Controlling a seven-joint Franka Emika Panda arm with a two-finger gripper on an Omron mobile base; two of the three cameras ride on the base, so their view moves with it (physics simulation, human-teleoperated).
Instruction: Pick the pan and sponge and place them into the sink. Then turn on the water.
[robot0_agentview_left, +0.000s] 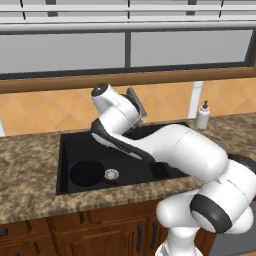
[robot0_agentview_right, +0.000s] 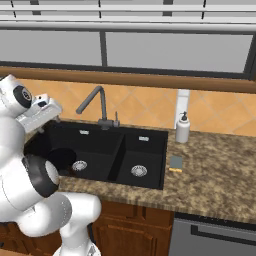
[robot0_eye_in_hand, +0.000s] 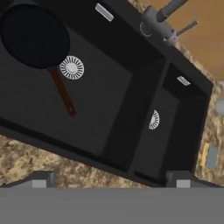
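Sink (robot0_agentview_left: 67, 150), pan (robot0_agentview_left: 86, 173) partly arm-hidden

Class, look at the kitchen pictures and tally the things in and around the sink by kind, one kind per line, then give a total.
Frying pan: 1
Sponge: 1
Soap dispenser: 1
Faucet: 1
Sink basins: 2, large and small
Silver drains: 2, and
Total: 8

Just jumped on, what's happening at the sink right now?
The pan already lies in the large basin of the sink, beside the drain. The sponge still sits on the counter just right of the sink, near the soap dispenser. The gripper hangs over the sink holding nothing. No water runs from the faucet.
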